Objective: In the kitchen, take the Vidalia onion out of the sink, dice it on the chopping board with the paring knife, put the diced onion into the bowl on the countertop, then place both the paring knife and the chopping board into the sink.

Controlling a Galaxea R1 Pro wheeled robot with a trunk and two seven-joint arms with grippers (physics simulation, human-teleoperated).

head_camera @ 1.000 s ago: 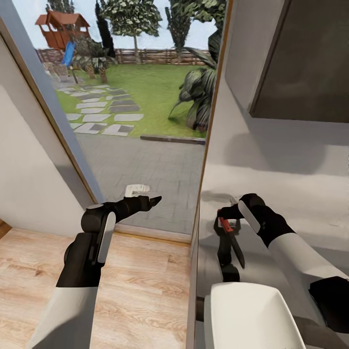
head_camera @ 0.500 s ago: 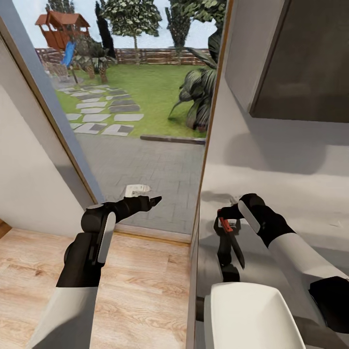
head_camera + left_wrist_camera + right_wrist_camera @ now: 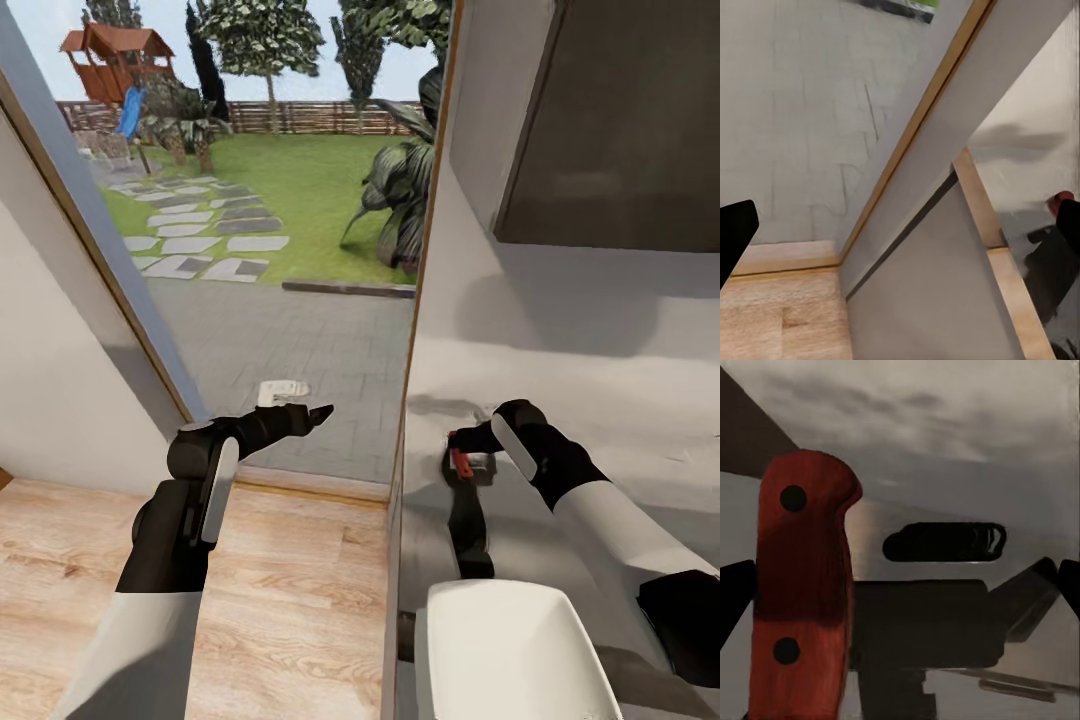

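My right gripper (image 3: 452, 458) hangs low over the grey countertop (image 3: 560, 400), by the orange-red handle of the paring knife (image 3: 460, 463). In the right wrist view the handle (image 3: 802, 585) stands close up beside one of the fingers (image 3: 735, 600), and the two fingers are wide apart. Beyond it lies the dark shadow of my right gripper and arm; in the head view the shadow (image 3: 470, 530) runs toward me. The white bowl (image 3: 500, 650) sits nearest me. My left gripper (image 3: 320, 412) hovers open off the counter's end. The sink and the onion are out of view.
A glass door (image 3: 300, 300) onto a garden fills the left, with wooden floor (image 3: 280, 600) below it and a white wall (image 3: 60, 380) beside it. A dark upper cabinet (image 3: 620, 120) hangs over the counter. The counter's end edge (image 3: 400, 500) runs between my arms.
My body has turned a little to the right, shifting the scene left. The knife blade that slanted down beside the arm's shadow under my right gripper no longer shows. Both arms hold their places.
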